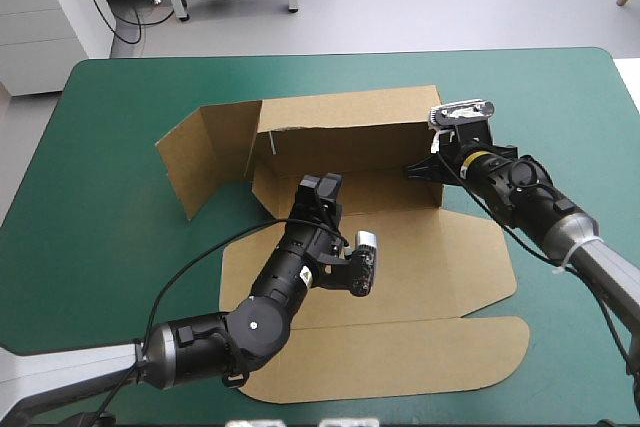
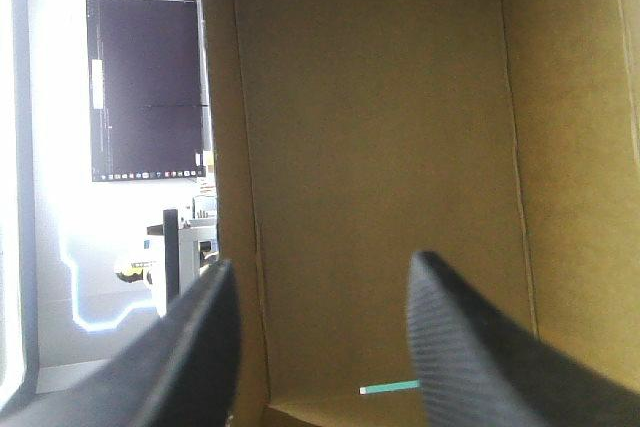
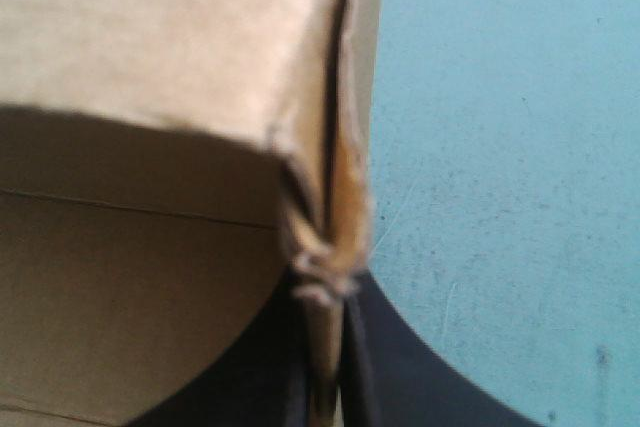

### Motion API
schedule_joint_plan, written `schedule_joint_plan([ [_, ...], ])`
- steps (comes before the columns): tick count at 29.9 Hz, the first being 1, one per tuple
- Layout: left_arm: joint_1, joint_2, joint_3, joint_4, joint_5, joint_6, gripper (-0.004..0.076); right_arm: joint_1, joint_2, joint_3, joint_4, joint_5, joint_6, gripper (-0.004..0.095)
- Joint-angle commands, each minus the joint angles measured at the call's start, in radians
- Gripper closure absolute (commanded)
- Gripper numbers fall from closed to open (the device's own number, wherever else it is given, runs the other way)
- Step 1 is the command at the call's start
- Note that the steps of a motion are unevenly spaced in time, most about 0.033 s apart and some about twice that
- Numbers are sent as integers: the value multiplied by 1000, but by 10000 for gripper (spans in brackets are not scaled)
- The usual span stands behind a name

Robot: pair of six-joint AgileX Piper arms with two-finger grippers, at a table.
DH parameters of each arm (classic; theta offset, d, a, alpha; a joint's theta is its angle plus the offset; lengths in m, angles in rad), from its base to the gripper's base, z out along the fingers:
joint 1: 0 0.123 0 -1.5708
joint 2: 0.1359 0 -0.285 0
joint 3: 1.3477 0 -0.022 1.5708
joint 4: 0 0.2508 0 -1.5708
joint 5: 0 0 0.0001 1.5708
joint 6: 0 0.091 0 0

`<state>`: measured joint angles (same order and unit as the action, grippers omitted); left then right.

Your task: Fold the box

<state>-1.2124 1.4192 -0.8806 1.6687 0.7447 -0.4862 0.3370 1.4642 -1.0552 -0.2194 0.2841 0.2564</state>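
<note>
Box (image 3: 150,47) edge — between right fingers (image 3: 402,379)

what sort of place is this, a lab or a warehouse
Probably a robotics test bench: a table with a teal-green cover, the left gripper and right gripper over it, and one partly folded box.

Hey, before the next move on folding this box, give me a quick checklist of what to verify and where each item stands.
Right hand shut on the box at its right end: ok.
Left hand open, in front of the box's opening: ok.
Back wall upright: ok.
Left-end flap tucked in: not ok, splayed outward.
Lid lying flat: ok.
Left hand touching the floor panel: no.
</note>
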Motion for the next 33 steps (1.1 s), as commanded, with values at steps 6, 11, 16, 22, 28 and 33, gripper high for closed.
schedule_joint_plan([
  [6, 24, -34, -136, -328, 2, 200, 708, -6, -32, -43, 0, -73, -5, 914],
  [11, 191, -32, -415, -990, 21, 677, 708, -6, -32, -43, 0, -73, -5, 914],
  [16, 482, 16, -740, -1466, 244, 949, 708, -6, -32, -43, 0, -73, -5, 914],
  [22, 931, 85, -943, -1879, 341, 950, 715, -6, -32, -43, 0, -73, -5, 914],
  [28, 1373, 96, -943, -2238, 382, 908, 732, -6, -32, -43, 0, -73, -5, 914],
  [33, 1670, 97, -896, -2389, 396, 846, 732, -6, -32, -43, 2, -73, -5, 914],
])
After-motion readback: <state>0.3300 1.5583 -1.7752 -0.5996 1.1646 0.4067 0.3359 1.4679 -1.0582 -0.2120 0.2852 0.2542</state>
